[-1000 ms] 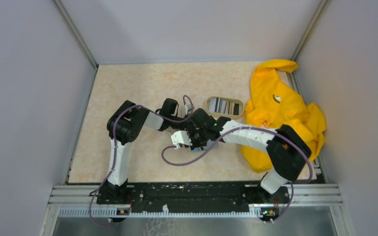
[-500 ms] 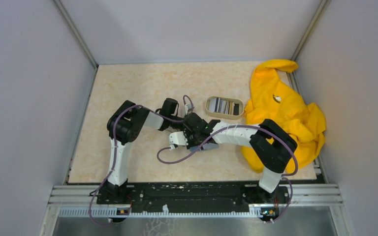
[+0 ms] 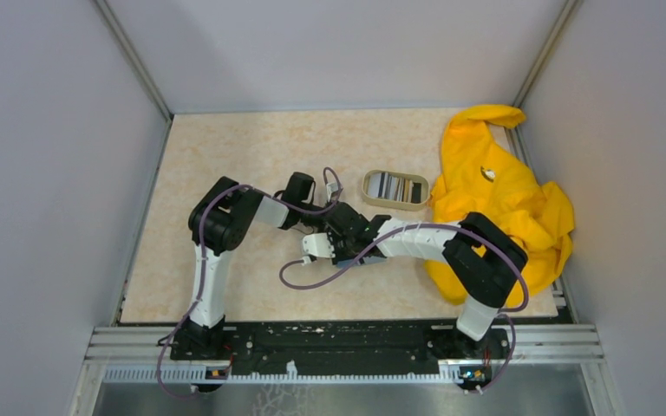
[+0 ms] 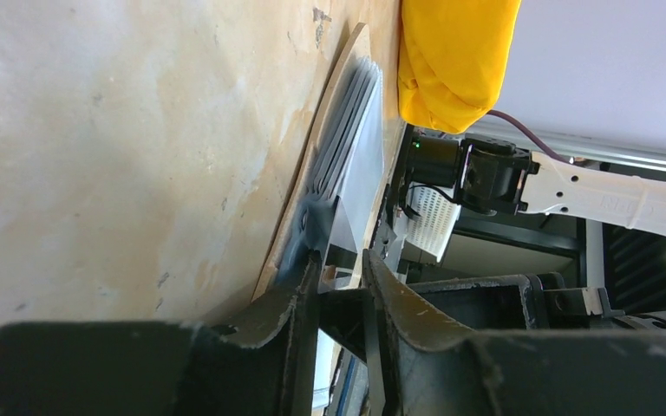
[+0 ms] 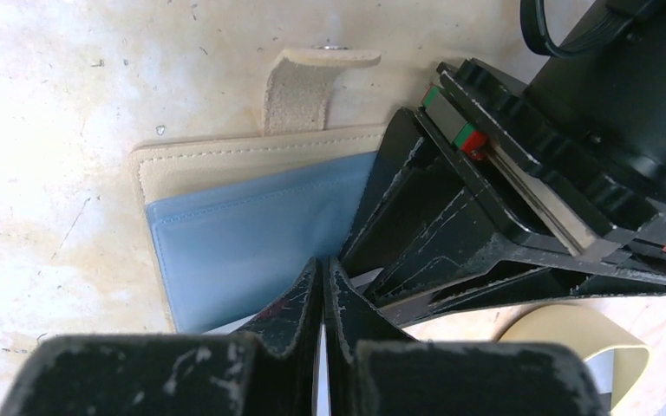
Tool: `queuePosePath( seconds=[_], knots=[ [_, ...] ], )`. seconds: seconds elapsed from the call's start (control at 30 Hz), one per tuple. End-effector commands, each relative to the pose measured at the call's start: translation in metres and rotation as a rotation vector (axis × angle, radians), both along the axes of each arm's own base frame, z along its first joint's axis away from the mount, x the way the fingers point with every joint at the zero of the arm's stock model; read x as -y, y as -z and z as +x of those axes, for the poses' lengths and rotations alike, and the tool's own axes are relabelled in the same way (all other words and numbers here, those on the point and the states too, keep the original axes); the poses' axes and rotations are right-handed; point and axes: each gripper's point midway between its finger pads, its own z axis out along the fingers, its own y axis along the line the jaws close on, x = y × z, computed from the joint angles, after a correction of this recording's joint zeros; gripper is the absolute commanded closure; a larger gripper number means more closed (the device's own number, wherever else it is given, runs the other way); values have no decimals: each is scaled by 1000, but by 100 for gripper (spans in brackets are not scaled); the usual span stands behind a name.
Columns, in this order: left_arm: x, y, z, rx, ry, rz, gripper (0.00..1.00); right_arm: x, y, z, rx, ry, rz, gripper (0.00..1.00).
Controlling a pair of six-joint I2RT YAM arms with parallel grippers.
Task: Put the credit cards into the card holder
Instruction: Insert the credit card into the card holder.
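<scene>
The tan card holder (image 5: 225, 160) lies open on the table with its light blue inside (image 5: 243, 243) up and its snap strap (image 5: 299, 91) at the far edge. My right gripper (image 5: 323, 264) is shut on a thin white credit card (image 5: 230, 327) at the blue pocket's near edge. My left gripper (image 5: 351, 251) straddles the holder's right side; in the left wrist view its jaws (image 4: 340, 260) stand narrowly apart over the holder's layered edge (image 4: 355, 147). In the top view both grippers meet mid-table (image 3: 340, 234) and hide the holder. More striped cards (image 3: 395, 187) lie in the dish.
An oval beige dish (image 3: 369, 184) sits just behind and right of the grippers; its rim also shows in the right wrist view (image 5: 572, 334). A big yellow cloth (image 3: 494, 199) covers the table's right side. Grey walls enclose the table on three sides.
My right arm has lowered its gripper a little over the holder, and its elbow has shifted left. The left arm has stayed in place.
</scene>
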Motion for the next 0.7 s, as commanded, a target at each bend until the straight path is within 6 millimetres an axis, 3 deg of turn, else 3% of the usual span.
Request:
queuePosePath(
  seconds=[0.0, 0.43, 0.53, 0.67],
  knots=[
    [-12, 49, -7, -33, -41, 133, 67, 14, -18, 10, 50, 79, 20, 100],
    [-9, 35, 2, 22, -77, 124, 63, 44, -27, 10, 5, 167, 81, 100],
    [-6, 19, 7, 64, -95, 89, 62, 33, -42, -4, -68, 127, 176, 98],
    [-3, -20, 17, 169, -133, 30, 61, 18, -76, -32, -225, 27, 341, 92]
  ],
)
